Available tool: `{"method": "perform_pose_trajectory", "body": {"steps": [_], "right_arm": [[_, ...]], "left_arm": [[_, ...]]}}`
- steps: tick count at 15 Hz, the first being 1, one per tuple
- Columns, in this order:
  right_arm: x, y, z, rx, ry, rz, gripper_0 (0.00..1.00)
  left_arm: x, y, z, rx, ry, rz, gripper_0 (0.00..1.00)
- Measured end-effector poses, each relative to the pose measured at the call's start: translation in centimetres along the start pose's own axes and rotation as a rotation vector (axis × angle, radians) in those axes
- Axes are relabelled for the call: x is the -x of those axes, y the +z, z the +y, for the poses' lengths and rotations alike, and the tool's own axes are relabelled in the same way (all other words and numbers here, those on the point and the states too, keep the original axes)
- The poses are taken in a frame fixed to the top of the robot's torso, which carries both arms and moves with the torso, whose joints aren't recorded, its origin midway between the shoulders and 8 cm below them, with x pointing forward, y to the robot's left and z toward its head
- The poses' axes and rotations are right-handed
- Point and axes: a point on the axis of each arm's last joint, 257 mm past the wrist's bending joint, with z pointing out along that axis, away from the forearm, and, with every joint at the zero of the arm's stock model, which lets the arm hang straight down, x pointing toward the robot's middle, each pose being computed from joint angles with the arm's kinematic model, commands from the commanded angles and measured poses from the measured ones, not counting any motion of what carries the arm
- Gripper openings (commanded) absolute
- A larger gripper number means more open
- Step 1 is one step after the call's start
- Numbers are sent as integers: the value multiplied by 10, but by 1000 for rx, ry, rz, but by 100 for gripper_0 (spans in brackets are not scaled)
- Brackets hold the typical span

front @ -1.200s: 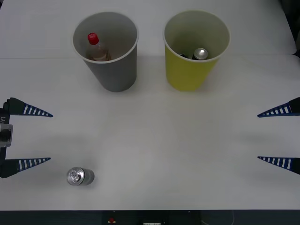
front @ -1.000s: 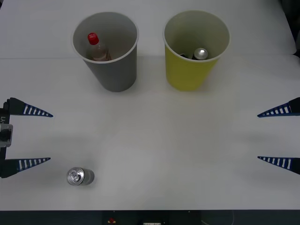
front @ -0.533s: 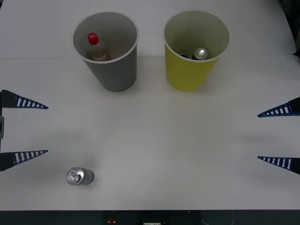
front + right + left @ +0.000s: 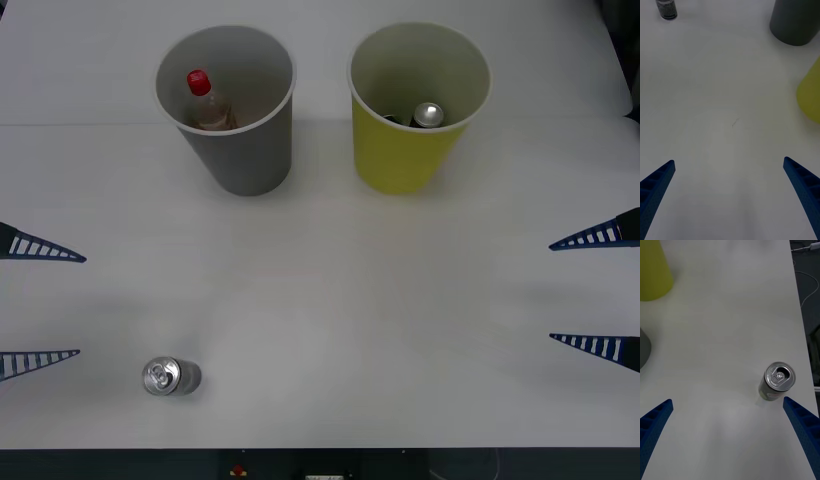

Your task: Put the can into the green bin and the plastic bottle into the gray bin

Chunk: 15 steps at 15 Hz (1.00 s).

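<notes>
The can (image 4: pixel 170 377) stands upright on the white table at the front left, silver top up; it also shows as the can (image 4: pixel 777 382) and the can (image 4: pixel 667 9). My left gripper (image 4: pixel 80 305) hangs open just left of it, a little farther back, with nothing between its fingers. The plastic bottle (image 4: pixel 205 100) with its red cap stands inside the gray bin (image 4: pixel 245 150). A second silver-topped can (image 4: pixel 428 114) lies inside the green bin (image 4: pixel 400 155). My right gripper (image 4: pixel 550 292) waits open at the right edge.
The two bins stand side by side at the back, gray on the left, green on the right. White table stretches between the grippers. The table's front edge runs close in front of the can, with a dark floor and cables (image 4: pixel 807 247) beyond it.
My left gripper has drawn back toward the table's left edge and shifted a little toward the front. Right gripper, cans, bottle and bins have not moved.
</notes>
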Motion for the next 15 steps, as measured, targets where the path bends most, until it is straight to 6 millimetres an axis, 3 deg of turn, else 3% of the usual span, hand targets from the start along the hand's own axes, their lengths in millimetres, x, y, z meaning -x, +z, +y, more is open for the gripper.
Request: {"method": "perform_pose_trajectory", "body": {"steps": [7,15], "right_arm": [[0,0,0,0,0,0,100],[0,0,0,0,0,0,100]], "left_arm": [[-5,-7,-22,-102,22,-91,100],[-50,1,-26,-97,44,-152,100]]}}
